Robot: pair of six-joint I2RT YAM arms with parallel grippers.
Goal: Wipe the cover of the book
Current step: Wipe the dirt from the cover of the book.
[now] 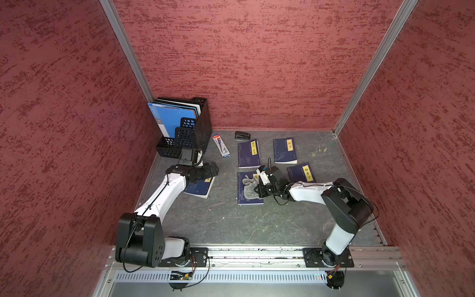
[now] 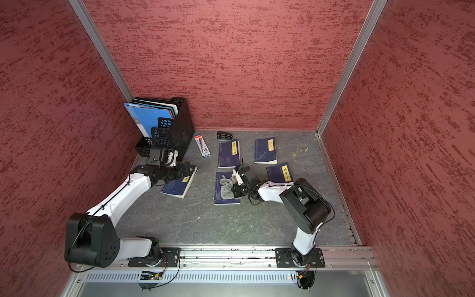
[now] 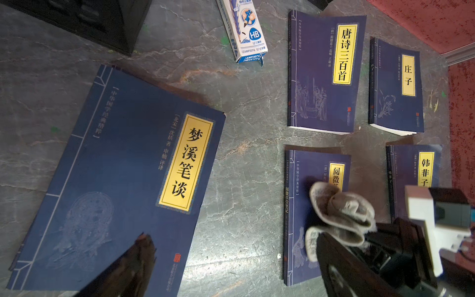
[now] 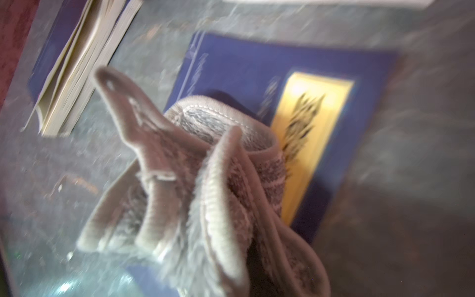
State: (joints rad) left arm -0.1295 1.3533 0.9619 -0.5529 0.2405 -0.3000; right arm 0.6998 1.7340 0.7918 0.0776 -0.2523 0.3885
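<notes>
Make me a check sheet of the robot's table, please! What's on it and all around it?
surface: grey marbled tabletop, a few pale specks.
job's things: grey cloth bunched over the near middle book.
clutter: four more blue books, pencil box, stapler, file rack with folders.
fingers: left fingers open over the leftmost book; right fingers shut on the cloth.
cables: black cable loops under the right wrist.
surroundings: red textured walls, metal frame.
</notes>
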